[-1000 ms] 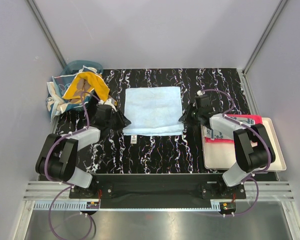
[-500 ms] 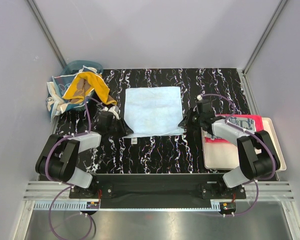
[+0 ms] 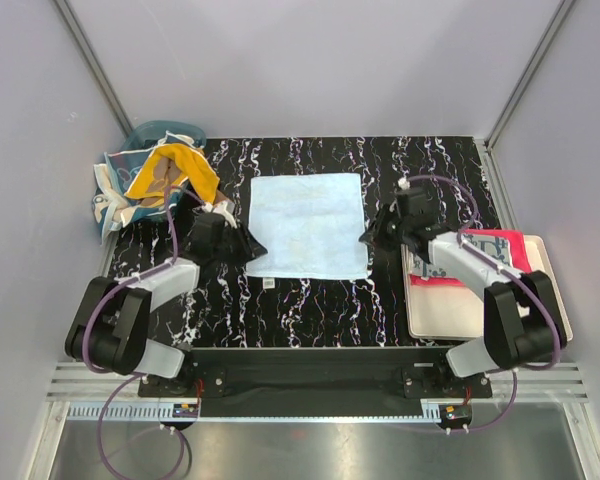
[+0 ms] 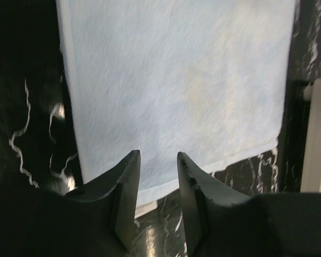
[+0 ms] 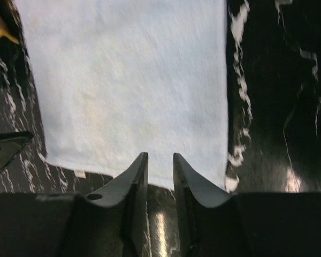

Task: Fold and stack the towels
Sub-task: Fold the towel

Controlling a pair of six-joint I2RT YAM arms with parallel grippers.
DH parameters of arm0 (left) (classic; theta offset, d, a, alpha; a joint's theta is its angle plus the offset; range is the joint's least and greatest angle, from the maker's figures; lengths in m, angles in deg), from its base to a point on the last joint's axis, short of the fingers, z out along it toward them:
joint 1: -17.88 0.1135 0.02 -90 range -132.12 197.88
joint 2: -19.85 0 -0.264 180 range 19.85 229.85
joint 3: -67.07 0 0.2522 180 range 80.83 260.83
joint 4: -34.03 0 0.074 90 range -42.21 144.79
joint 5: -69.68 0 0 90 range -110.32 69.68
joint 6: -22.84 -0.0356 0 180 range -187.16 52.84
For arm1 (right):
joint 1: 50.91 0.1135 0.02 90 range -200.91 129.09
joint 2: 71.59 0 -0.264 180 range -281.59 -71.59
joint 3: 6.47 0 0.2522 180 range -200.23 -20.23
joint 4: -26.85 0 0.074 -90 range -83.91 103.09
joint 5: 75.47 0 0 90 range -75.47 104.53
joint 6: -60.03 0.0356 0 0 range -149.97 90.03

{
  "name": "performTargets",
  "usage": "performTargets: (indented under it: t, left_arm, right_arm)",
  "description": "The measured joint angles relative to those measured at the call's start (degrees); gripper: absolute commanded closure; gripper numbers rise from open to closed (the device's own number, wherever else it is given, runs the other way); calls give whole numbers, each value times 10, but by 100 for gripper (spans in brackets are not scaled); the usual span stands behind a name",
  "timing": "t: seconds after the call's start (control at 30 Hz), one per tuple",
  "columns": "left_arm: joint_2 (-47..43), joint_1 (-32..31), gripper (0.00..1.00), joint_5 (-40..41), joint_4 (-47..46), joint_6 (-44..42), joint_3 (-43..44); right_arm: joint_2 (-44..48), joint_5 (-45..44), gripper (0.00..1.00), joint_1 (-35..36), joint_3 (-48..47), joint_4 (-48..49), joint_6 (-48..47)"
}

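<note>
left jaws stand parted by a moderate gap with nothing between them. right jaws stand parted by a narrower gap, also empty as far as either wrist view shows.

the light blue square terry towel (image 3: 308, 225) lies flat and unfolded in the middle of the black white-veined surface (image 3: 310, 300), directly between your 2 arms. it sits just inboard of each set of jaws: to the right of the left jaws, which are beside its near left corner, and to the left of the right jaws, which are beside its right edge toward the near corner. in both wrist views its near hem passes just under the tips and the cloth (image 4: 176, 91) (image 5: 128, 85) spreads ahead of them.

it is close to square, so you get no real long axis. its edges run parallel to the surface's edges, and i judge neither arm nearer than the other, so a fold would likely take both near corners together.

1 small white tag (image 3: 267, 282) pokes out of the near hem near the left corner. nothing on it can be read, and you will find no brand or writing legible anywhere.

an orange towel (image 3: 170, 175) hangs out of the translucent teal plastic basket (image 3: 165, 132) at far left. a red towel (image 3: 505, 240) lies in the cream rectangular tray (image 3: 552, 300) at right.
</note>
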Motion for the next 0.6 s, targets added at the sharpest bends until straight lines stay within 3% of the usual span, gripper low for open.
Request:
performTargets:
  t: [0.13, 0.3, 0.43, 0.6]
  left_arm:
    - [36, -1, 60, 58, 21, -2, 123]
    - [151, 12, 60, 126, 24, -16, 315]
    - [262, 31, 60, 152, 35, -42, 428]
    - [380, 51, 61, 150, 65, -63, 509]
  right_arm:
    - [-91, -32, 69, -2, -151, -26, -16]
    - [-239, -57, 69, -14, -353, -35, -34]
    - [-341, -64, 69, -33, -458, -49, -44]
    - [-446, -64, 68, -51, -562, -83, -59]
